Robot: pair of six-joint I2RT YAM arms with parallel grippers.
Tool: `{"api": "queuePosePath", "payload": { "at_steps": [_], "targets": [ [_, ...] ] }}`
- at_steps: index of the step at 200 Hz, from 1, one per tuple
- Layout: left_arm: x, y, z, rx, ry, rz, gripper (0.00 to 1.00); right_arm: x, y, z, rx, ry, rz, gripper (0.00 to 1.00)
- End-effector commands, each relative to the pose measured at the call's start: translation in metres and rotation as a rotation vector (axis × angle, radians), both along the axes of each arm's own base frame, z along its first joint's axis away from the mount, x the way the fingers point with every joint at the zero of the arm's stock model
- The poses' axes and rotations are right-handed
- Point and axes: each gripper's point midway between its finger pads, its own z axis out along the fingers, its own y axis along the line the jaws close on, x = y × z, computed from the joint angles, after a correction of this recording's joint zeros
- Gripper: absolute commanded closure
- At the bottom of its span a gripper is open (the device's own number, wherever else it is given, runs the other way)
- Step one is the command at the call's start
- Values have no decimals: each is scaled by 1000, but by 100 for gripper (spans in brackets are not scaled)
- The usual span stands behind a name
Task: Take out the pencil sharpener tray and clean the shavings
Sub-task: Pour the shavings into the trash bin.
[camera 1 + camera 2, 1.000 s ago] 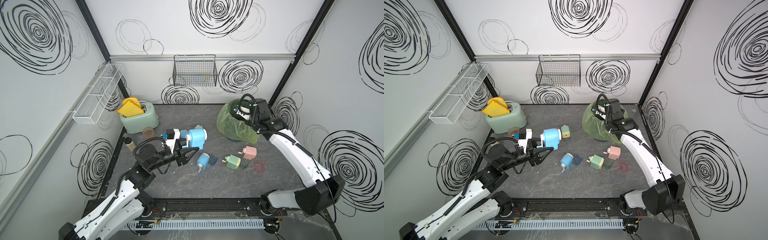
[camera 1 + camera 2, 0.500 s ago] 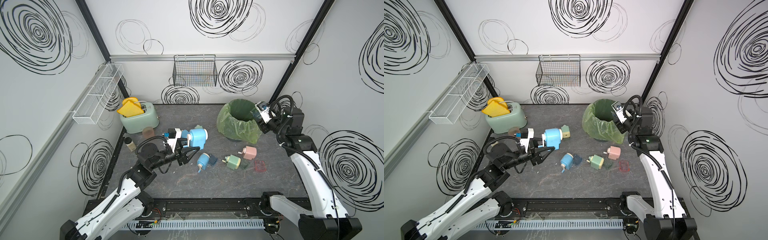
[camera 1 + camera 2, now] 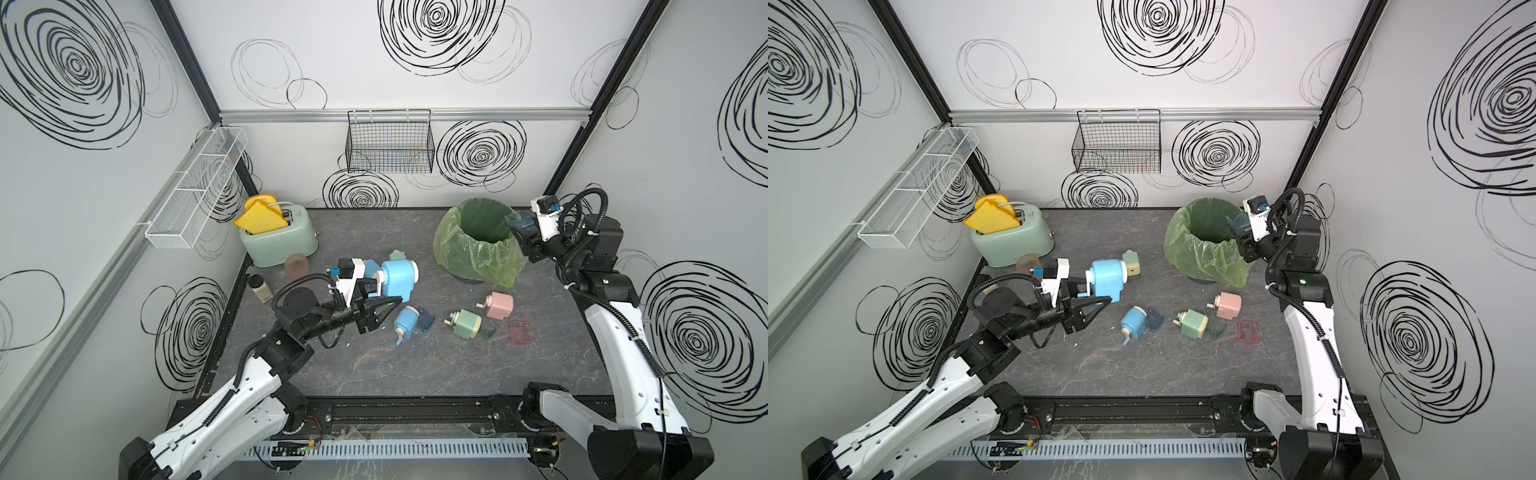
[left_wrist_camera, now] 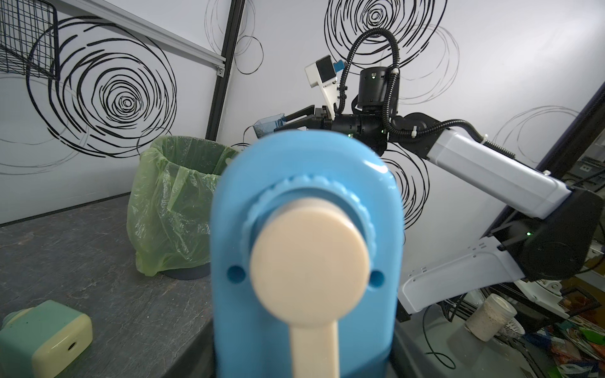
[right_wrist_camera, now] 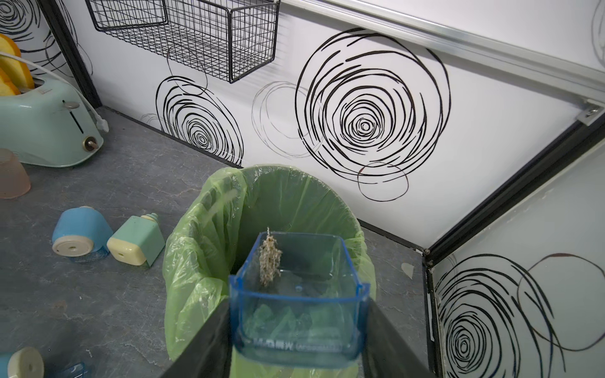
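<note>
We see the right gripper [image 3: 519, 232] closed on the blue tray [image 3: 516, 222], one black finger [image 5: 209, 343] pressed to each of its short ends. It holds the tray in the air above the right-hand rim of the bin [image 3: 478, 249], which is lined with a green bag. In the left wrist view the tray [image 4: 270, 126] hangs clear above the bin [image 4: 170, 209] without touching it. Through the right wrist camera we look into the tray [image 5: 298, 294] and find a clump of shavings [image 5: 270, 261] stuck to one inner wall, with the bin's mouth [image 5: 203, 255] directly below. The left gripper [image 3: 388, 303] reaches low across the table [image 3: 374, 365] and grips the large blue sharpener [image 3: 399, 276] at its crank end. The sharpener fills the middle of the left wrist view [image 4: 304, 203], its cream crank facing the lens. Between the arms lie a small blue sharpener [image 3: 405, 322] with a dark blue tray [image 3: 426, 320] touching it, a green sharpener [image 3: 467, 324] beside a green tray [image 3: 489, 330], and a pink sharpener [image 3: 498, 305] near a red tray [image 3: 520, 331]. A mint toaster [image 3: 282, 241] stands in the far left corner.
</note>
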Motion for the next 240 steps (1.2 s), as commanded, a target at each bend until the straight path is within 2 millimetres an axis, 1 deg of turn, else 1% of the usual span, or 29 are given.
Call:
{"api": "queuePosePath", "payload": {
  "at_steps": [1,10,22,41,53,64,79,99,128,146,159,173,181,186,201,217,231,240],
  "targets": [
    [-6,3,25,-69,-85,3,75,-7,8,8,-22,-47,31,94],
    [-6,4,26,-72,-87,3,75,-8,7,10,-30,-59,20,94],
    [-6,4,26,-75,-88,4,74,-7,2,10,-40,-48,-14,94],
    [-7,4,27,-76,-93,3,74,1,-12,-2,-69,16,-95,99],
    [-8,4,27,-77,-94,2,74,5,-20,-8,-106,37,-139,98],
    [-8,4,27,-77,-96,4,75,9,-26,-4,-165,27,-173,97],
    [-8,5,27,-75,-99,9,75,15,-30,3,-282,20,-215,93],
    [-9,5,26,-80,-100,10,75,23,-21,8,-453,33,-224,90],
    [-10,6,27,-82,-107,13,74,32,-3,9,-674,83,-192,89],
    [-12,6,28,-83,-111,14,75,36,-3,4,-829,137,-199,90],
    [-13,6,28,-83,-113,12,74,38,-7,3,-935,169,-218,90],
    [-14,6,28,-84,-115,10,74,38,-4,2,-1040,176,-200,91],
    [-15,6,29,-86,-118,8,75,35,0,-2,-1124,184,-163,91],
    [-16,6,29,-86,-117,9,74,35,-1,-1,-1165,180,-171,91],
    [-17,6,30,-89,-121,8,75,41,-3,9,-1230,156,-199,92],
    [-18,7,31,-93,-124,7,75,44,0,15,-1316,156,-167,92],
    [-19,7,31,-94,-125,8,75,45,11,13,-1416,132,-80,93],
    [-20,8,32,-96,-128,7,75,48,20,16,-1431,98,-58,94]
  ]
}}
